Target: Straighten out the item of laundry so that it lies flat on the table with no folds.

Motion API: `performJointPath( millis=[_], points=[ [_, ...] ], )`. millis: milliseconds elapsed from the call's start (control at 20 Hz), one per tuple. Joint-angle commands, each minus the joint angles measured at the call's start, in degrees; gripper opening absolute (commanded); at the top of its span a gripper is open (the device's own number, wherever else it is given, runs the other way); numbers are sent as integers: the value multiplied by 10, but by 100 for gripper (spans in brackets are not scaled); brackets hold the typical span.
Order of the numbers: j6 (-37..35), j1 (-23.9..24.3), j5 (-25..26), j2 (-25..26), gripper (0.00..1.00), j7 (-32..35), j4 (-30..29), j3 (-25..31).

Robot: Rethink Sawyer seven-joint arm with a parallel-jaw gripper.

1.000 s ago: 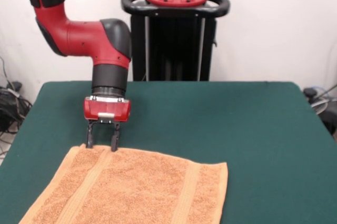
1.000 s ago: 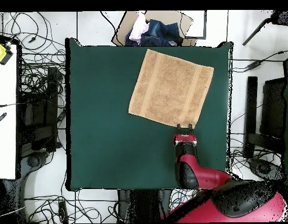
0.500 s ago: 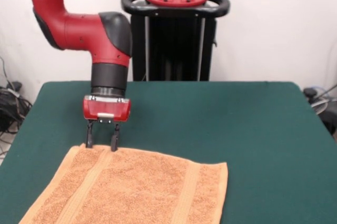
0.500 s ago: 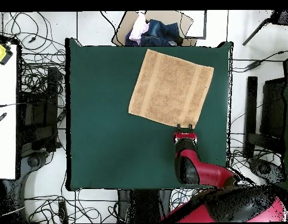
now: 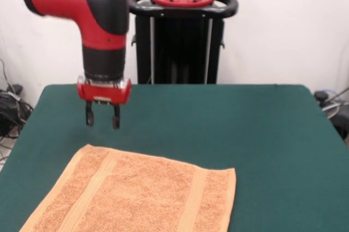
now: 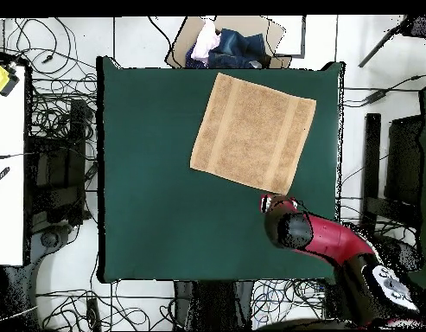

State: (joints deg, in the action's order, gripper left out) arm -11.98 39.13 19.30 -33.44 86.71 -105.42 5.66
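Observation:
The item of laundry, an orange-tan towel (image 5: pixel 136 194), lies spread flat on the green table (image 5: pixel 256 134), at the front left in the front view, with two woven bands running across it. Seen from overhead, the towel (image 6: pixel 253 131) sits slightly skewed near one table (image 6: pixel 147 173) edge. My gripper (image 5: pixel 102 123) hangs open and empty above the table, just beyond the towel's far left corner and clear of the cloth. In the overhead view the arm covers most of the gripper (image 6: pixel 270 203) beside the towel's nearest corner.
A cardboard box of clothes (image 6: pixel 229 43) stands just past the table edge closest to the towel. Cables ring the table on the floor. A white bench (image 6: pixel 4 173) runs along the overhead view's left side.
The gripper has lifted off the towel's corner and drawn back a little toward the robot's base, still open. The arm's elbow swung upward. The towel has not moved.

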Motion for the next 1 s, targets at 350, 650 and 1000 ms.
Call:
performJointPath(
  millis=[350, 650, 1000],
  points=[
    [-84, -15, -48, -81, 100, 61, 22, 60],
    [-70, -22, -44, -75, 100, 72, 27, 54],
    [56, -47, -36, 43, 100, 115, 72, 41]
  ],
)
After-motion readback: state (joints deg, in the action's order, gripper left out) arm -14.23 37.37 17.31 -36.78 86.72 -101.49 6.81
